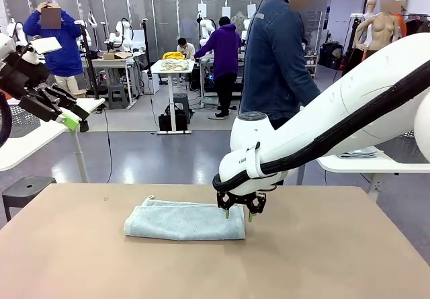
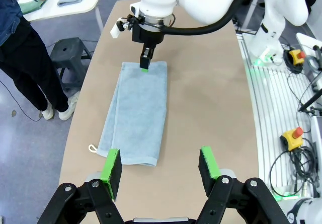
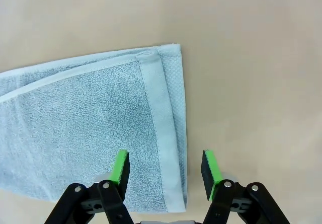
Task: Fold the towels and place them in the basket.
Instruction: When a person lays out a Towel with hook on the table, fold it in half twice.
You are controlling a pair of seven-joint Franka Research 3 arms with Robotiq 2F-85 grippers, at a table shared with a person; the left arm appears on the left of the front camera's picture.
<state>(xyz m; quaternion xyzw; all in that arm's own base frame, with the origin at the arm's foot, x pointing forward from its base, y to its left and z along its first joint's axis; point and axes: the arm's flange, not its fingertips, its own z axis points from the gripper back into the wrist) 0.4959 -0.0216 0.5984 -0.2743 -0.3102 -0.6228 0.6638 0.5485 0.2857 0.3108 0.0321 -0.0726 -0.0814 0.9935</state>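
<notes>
A pale blue-grey towel (image 1: 185, 220) lies folded in half lengthwise on the brown table (image 1: 322, 259). The towel (image 2: 135, 114) has a small loop at one corner. My right gripper (image 1: 238, 213) hangs open just above the towel's right end, its green fingertips pointing down. In the right wrist view the right gripper (image 3: 165, 167) straddles the towel's (image 3: 80, 123) hemmed end, with nothing between the pads. My left gripper (image 1: 72, 120) is raised high at the far left, away from the table. From that height the open left gripper (image 2: 160, 169) looks down on the towel. The basket is at the far left, on the white table behind my left gripper.
A person in a dark denim jacket (image 1: 277, 54) stands at the far side of the table. A white side table (image 1: 376, 163) stands to the right, another white table (image 1: 27, 144) and a dark stool (image 1: 23, 190) to the left.
</notes>
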